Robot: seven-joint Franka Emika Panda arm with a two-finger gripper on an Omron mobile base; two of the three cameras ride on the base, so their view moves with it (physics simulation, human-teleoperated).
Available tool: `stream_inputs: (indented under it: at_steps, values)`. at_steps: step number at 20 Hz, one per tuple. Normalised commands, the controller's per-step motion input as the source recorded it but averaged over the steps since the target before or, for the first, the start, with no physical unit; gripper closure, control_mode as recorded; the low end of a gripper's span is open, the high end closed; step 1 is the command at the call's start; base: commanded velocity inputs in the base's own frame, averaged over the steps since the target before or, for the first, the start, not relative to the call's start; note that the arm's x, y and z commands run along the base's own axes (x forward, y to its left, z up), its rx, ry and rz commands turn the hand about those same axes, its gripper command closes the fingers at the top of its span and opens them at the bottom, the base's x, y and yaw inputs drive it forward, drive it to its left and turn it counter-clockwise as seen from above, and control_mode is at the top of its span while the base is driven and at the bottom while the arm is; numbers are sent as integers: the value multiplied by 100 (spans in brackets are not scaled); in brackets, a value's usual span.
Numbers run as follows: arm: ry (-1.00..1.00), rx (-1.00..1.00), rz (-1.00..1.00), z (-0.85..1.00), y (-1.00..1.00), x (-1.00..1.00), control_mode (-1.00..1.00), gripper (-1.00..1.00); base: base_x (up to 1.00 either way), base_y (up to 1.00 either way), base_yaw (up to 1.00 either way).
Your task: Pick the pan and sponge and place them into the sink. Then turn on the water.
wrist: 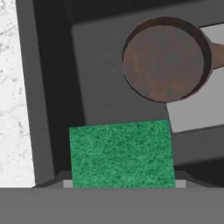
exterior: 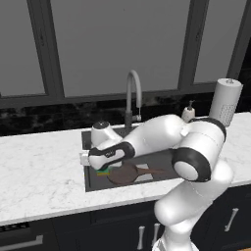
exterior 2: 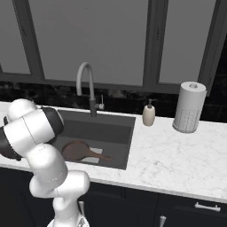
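The dark reddish-brown pan lies on the bottom of the dark grey sink, its handle pointing right. My gripper hangs low inside the sink's left end, pointing down and shut on the green sponge. The sponge looms large and close in the hand view and hides the fingertips. It hangs left of the pan, near the sink's left wall, apart from the pan. The grey gooseneck faucet stands behind the sink, and no blue water falls from it.
A soap dispenser and a paper-towel roll stand on the white marble counter right of the sink. A light grey patch lies on the sink floor beside the pan. Dark windows are behind.
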Motion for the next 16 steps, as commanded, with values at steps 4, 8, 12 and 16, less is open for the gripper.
stream_inputs:
  at_steps: [4, 8, 12, 16]
  values:
    - [12, 10, -7, 5, -93, 50, -100, 100, 0, 0, 0]
    - [7, 1, -4, -6, -40, 49, -100, 100, 0, 0, 0]
    - [0, -5, -2, -21, -16, 37, -100, 100, 0, 0, 0]
    - [0, -4, -3, -29, -17, 47, -100, 100, 0, 0, 0]
